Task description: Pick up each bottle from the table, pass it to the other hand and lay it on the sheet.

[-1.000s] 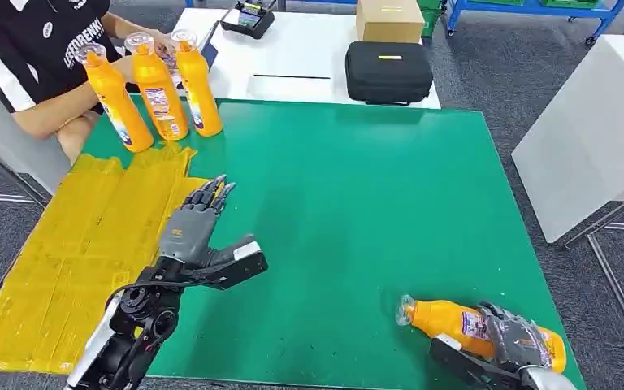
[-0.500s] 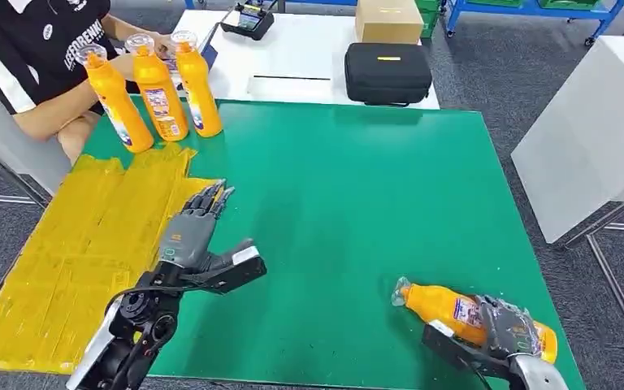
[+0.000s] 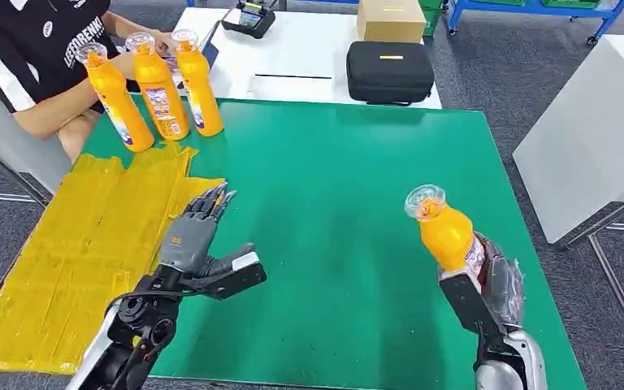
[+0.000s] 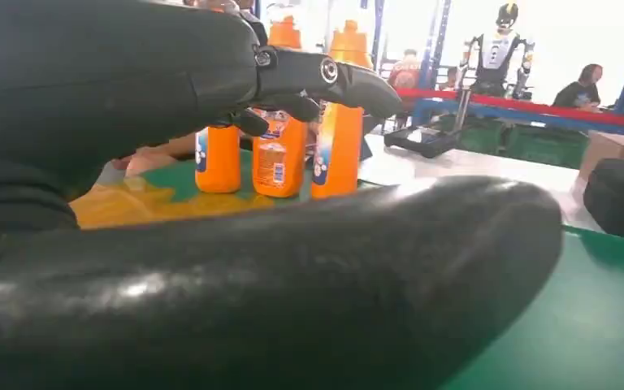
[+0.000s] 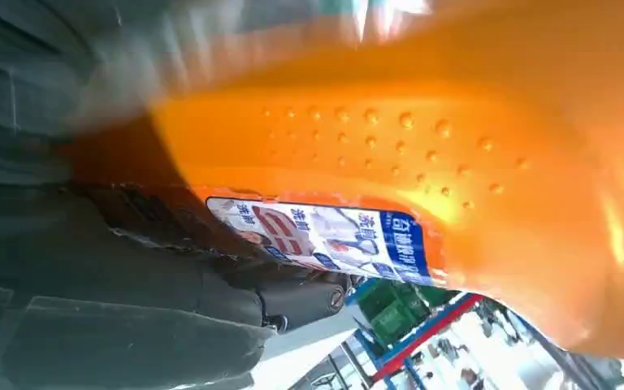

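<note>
The right hand point(image 3: 497, 286) held the orange bottle point(image 3: 447, 236) by its lower body, raised above the green table point(image 3: 349, 203), cap tilted up. The left hand point(image 3: 199, 244) waited with fingers spread near the yellow sheet point(image 3: 73, 252). Gripped so low, the bottle could tip or slip during handover.

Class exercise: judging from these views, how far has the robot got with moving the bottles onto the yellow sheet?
Done: nothing lies on the yellow sheet yet. In hand: the right hand grips one orange bottle, raised off the green table, cap up. The left hand waits open by the sheet's edge. Left: the handover, laying it down, and three standing bottles at the far corner.
</note>
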Available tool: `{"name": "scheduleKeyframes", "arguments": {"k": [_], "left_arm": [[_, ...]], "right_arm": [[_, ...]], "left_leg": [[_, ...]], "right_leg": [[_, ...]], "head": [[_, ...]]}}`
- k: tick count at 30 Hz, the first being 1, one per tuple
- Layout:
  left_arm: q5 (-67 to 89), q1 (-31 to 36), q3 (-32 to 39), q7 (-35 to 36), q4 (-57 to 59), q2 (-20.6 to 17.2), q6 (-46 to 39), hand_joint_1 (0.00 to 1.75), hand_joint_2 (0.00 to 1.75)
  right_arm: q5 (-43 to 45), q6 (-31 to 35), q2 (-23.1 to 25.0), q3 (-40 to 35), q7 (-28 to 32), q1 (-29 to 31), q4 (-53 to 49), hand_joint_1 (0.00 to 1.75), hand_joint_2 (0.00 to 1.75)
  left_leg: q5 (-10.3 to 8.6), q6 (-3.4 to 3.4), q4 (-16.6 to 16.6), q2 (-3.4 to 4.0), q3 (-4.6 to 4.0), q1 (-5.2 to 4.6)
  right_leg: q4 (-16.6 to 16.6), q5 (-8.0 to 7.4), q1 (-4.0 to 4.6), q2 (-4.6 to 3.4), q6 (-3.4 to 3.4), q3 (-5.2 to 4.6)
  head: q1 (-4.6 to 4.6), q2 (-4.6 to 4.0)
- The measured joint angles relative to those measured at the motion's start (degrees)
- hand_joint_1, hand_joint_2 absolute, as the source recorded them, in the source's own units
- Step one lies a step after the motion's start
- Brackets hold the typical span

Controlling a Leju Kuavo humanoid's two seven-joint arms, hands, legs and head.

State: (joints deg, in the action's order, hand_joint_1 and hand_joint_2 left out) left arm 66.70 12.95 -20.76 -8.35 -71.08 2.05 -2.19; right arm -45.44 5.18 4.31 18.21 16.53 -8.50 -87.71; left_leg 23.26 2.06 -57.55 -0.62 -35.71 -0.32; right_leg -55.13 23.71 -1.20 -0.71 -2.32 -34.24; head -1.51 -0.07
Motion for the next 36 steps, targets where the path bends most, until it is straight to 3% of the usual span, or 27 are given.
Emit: {"name": "scheduleKeyframes", "arguments": {"k": [2,3,9,16,36], "left_arm": [[-1.9,0.5,0.2,-1.1,0.2,0.2,0.2,0.0,0.0],[-3.2,0.8,0.3,-1.9,0.3,0.4,0.4,0.0,1.75],[-17.0,2.7,0.5,-7.6,0.8,1.9,5.5,0.0,1.75],[-36.0,3.1,0.4,-10.4,-0.5,2.5,13.9,0.0,1.75],[-45.9,6.2,-3.0,-10.4,-1.4,4.0,17.9,0.0,1.75]], "right_arm": [[1.9,0.6,0.8,0.0,1.0,0.3,0.0,1.75,1.75],[2.7,0.9,1.2,0.0,1.7,0.5,0.0,1.75,1.75],[6.2,2.0,2.5,-3.0,3.2,2.4,0.7,1.75,1.75],[9.7,4.3,2.7,-12.9,5.2,5.8,4.0,1.75,1.75],[11.2,5.2,3.3,-27.3,7.6,14.9,12.5,1.75,1.75]], "left_leg": [[0.0,0.0,0.0,0.0,0.0,0.0],[0.0,0.0,0.0,0.0,0.0,0.0],[-0.01,0.0,0.0,0.02,-0.01,0.01],[-0.02,-0.01,0.0,0.02,-0.01,0.02],[-0.05,0.01,0.0,0.01,-0.03,0.01]], "right_leg": [[0.0,0.0,0.0,0.0,0.0,0.0],[0.0,0.0,0.0,0.0,0.0,0.0],[0.0,-0.01,0.01,-0.01,-0.01,0.0],[0.0,-0.02,0.02,-0.01,-0.01,-0.02],[0.0,-0.02,0.01,0.0,-0.01,-0.02]], "head": [[-0.02,0.0],[-0.02,0.0],[-0.02,0.0],[-0.02,0.0],[-0.02,0.0]]}}
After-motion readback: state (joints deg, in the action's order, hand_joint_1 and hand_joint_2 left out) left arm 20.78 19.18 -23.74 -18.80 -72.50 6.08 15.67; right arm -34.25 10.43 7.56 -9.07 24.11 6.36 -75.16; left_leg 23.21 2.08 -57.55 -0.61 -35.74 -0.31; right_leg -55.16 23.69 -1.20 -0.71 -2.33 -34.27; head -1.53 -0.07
